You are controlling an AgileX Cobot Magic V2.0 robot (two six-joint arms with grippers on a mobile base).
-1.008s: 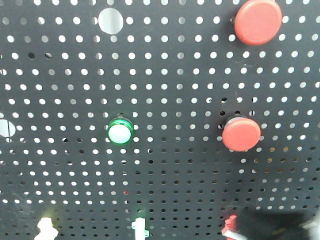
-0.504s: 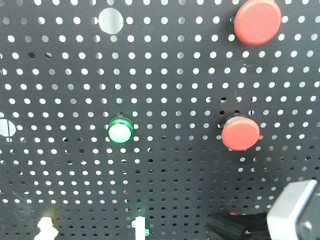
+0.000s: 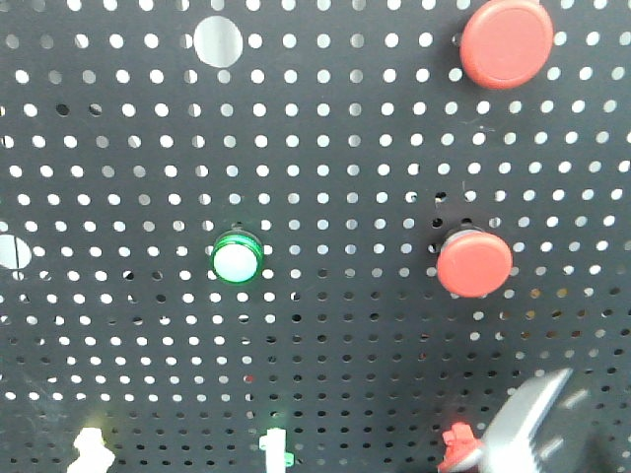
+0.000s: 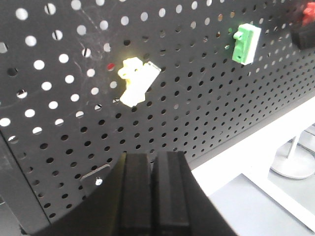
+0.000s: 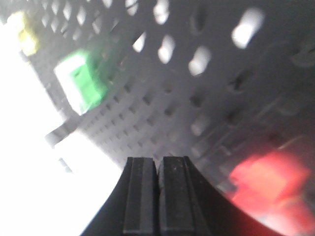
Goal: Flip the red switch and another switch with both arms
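Red switch (image 3: 456,445), a small lever, sits at the lower edge of the perforated panel (image 3: 325,148), toward its lower right corner. The front view cuts it off at the frame's bottom. In the right wrist view it is only a red blur low on the right, so I cannot tell which way the lever is thrown.

Along the same lower edge stand a green switch (image 3: 277,448) near the middle and a pale yellow switch (image 3: 89,448) toward the lower left corner.

My right hand (image 5: 158,164) has its pads pressed together with nothing between them. It points at the panel, and the red switch lies just to one side of its line. In the front view the grey body of my right arm (image 3: 537,434) is just beside the red switch, and whether they touch I cannot tell.

My left hand (image 4: 151,160) is likewise closed narrow and empty. It sits below the pale yellow switch and apart from it.

Progress, as I judge it: both arms are brought up to the switch row, the right one closer in. The red switch is toggled. Only the other throw is best treated as left to do, the left arm's on the yellow switch if that is the one meant.
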